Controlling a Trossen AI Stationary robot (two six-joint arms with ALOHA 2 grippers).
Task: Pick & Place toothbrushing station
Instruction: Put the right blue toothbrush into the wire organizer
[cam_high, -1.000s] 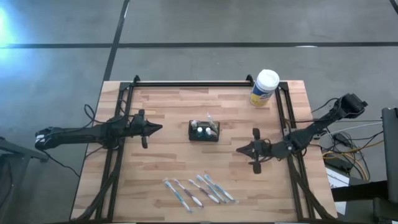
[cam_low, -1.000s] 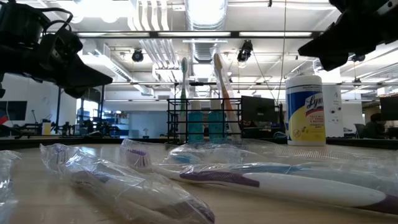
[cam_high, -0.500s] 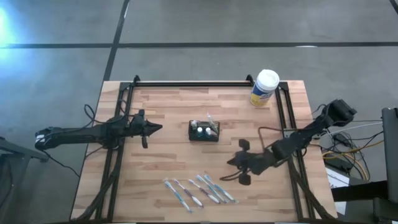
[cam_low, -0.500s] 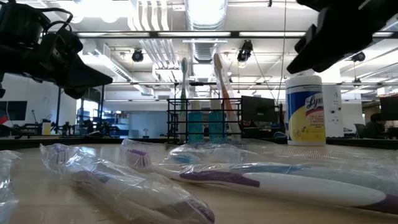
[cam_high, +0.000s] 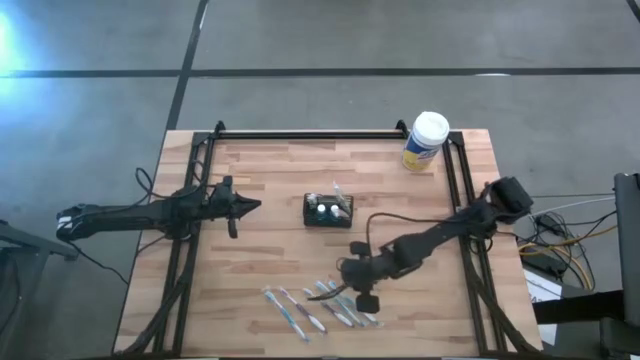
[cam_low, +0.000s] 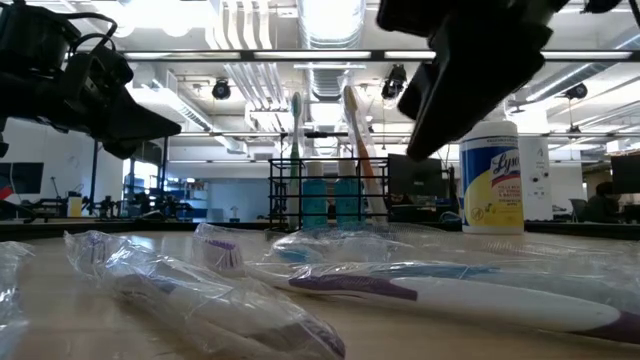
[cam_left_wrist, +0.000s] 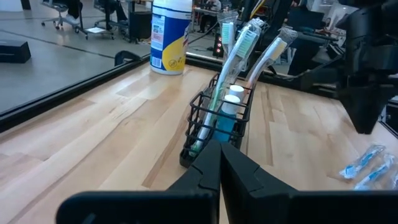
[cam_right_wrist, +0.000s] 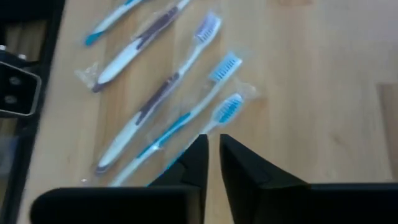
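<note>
The black wire basket (cam_high: 328, 211) stands at the table's middle, with three toothbrushes (cam_left_wrist: 239, 46) upright in it and white-capped tubes (cam_left_wrist: 231, 99) beside them. Several wrapped toothbrushes (cam_high: 318, 306) lie flat on the wood near the front edge, also shown close in the right wrist view (cam_right_wrist: 177, 74). My right gripper (cam_high: 347, 277) hovers above their far right end, slanting down, its fingers (cam_right_wrist: 198, 158) only a narrow gap apart with nothing between them. My left gripper (cam_high: 252, 207) waits shut, left of the basket and pointing at it (cam_left_wrist: 219, 152).
A white-lidded, yellow-labelled canister (cam_high: 425, 141) stands at the far right corner. Black frame rails (cam_high: 195, 190) run along the table's left, right and far sides. Bare wood lies between the basket and the loose toothbrushes.
My right gripper has swung from right of the basket toward the table's left and near edge, ending over the loose toothbrushes. It has tipped from nearly level to slanting down. Nothing on the table has moved.
</note>
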